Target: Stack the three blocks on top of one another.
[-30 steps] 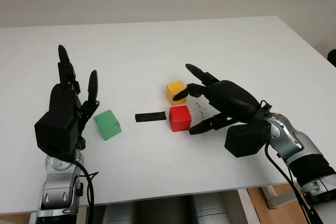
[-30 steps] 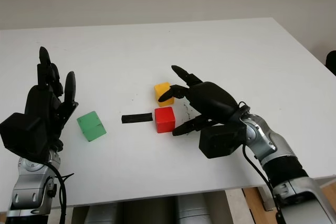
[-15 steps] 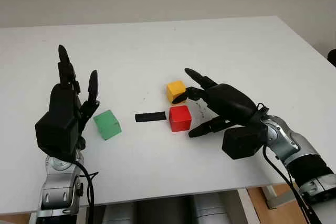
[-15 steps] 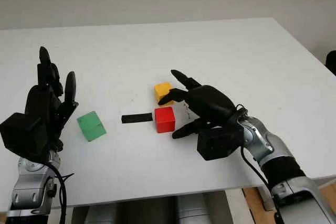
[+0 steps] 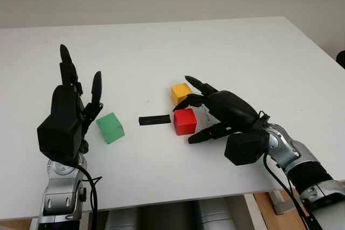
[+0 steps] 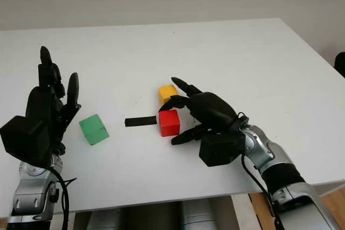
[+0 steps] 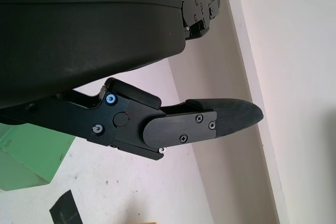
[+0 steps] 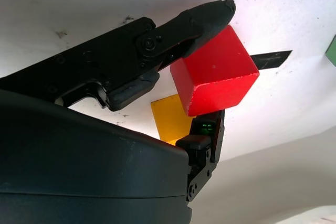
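The right hand (image 5: 213, 112) sits over the middle of the white surface (image 5: 242, 52), its fingers (image 8: 205, 19) curved around the small red cube-shaped block (image 5: 185, 121) without yet pinching it: one finger lies along the block's near side, another reaches over its far side, and a gap shows on at least one face. It holds nothing so far.

The yellow cube-shaped block (image 5: 181, 92) stands just beyond the red one, almost touching the far finger. That is the main risk: as the fingers close, the far one may nudge the yellow block away or catch both blocks at once, giving a skewed grip. If the two fingers do not land on opposite faces, the red block will probably twist or slide toward the short black strip (image 5: 154, 119) lying just to its left.

The left hand (image 5: 73, 111) is raised at the left, open and empty, just left of the green cube-shaped block (image 5: 110, 127), which sits tilted relative to the others. A careless sweep there could push it further away.
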Controlling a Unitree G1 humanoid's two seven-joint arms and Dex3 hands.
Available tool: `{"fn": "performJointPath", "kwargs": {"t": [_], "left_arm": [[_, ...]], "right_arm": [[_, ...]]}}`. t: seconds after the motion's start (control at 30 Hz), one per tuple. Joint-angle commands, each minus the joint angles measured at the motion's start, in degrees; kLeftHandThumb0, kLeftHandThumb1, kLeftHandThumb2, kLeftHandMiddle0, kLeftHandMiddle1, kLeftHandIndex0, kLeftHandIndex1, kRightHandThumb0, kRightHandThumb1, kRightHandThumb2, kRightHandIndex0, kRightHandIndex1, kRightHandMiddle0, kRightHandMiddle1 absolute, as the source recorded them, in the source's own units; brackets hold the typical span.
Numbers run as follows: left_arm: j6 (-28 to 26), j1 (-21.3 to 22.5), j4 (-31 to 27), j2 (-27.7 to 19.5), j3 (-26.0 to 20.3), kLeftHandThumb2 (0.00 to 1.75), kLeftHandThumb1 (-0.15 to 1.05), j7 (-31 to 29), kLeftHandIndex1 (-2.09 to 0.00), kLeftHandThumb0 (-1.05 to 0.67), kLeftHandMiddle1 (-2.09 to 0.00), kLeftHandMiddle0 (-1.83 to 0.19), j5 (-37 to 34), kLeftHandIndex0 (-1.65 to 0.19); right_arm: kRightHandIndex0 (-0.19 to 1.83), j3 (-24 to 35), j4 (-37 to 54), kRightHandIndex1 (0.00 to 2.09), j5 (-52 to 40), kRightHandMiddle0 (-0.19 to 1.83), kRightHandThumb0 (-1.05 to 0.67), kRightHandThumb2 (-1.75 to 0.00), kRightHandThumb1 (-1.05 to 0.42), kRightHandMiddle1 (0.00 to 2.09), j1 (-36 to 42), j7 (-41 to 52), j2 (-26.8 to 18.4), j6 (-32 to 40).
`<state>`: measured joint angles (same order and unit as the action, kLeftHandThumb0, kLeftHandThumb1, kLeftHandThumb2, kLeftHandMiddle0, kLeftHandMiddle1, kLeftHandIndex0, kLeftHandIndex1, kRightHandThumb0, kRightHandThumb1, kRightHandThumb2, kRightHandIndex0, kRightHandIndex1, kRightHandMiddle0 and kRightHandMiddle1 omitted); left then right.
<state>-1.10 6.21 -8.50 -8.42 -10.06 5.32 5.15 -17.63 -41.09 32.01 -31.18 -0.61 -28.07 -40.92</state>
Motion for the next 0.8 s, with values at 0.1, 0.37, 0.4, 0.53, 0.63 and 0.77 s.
{"fn": "performJointPath", "kwargs": {"t": [0.1,0.37,0.4,0.53,0.63,0.77], "left_arm": [[0.11,-0.71,-1.42,0.10,0.17,0.52,1.05,0.16,0.00,-0.71,-0.05,0.18,0.27,0.19],[0.15,-0.76,-1.50,0.33,0.16,0.50,1.05,0.25,0.00,-0.67,-0.06,0.18,0.24,0.19],[0.25,-0.73,-1.40,0.32,0.14,0.50,1.05,0.13,0.00,-0.67,-0.06,0.18,0.09,0.19],[-1.18,-0.72,-1.82,0.52,0.22,0.47,1.05,0.82,0.00,-0.67,-0.06,0.17,0.73,0.19],[-1.79,-0.89,-2.17,0.37,0.41,0.42,1.05,1.02,0.00,-0.63,-0.06,0.16,1.30,0.19],[-2.11,-0.90,-2.47,0.40,0.55,0.37,1.05,1.28,0.00,-0.61,-0.06,0.15,2.00,0.19]], "right_arm": [[0.09,-0.62,-1.73,0.07,0.71,0.41,-0.67,-0.06,-0.93,1.10,-0.91,-1.97,0.89,-1.09],[0.17,-1.30,-4.13,0.08,3.13,0.50,-0.50,-0.06,-0.95,1.30,-1.53,-7.13,0.91,-2.09],[0.18,-1.42,-4.41,0.08,3.47,0.50,-0.50,-0.06,-0.95,1.32,-1.65,-7.85,0.82,-2.34],[0.20,-1.65,-5.02,0.08,4.30,0.49,-0.50,-0.06,-0.95,1.34,-1.82,-9.75,0.83,-2.29],[0.22,-1.59,-5.37,0.08,4.11,0.50,-0.49,-0.05,-0.94,1.35,-1.64,-10.83,1.15,-2.21],[0.22,-1.09,-5.87,0.08,3.12,0.49,-0.49,-0.05,-0.93,1.37,-1.48,-12.44,1.78,-2.86]]}}
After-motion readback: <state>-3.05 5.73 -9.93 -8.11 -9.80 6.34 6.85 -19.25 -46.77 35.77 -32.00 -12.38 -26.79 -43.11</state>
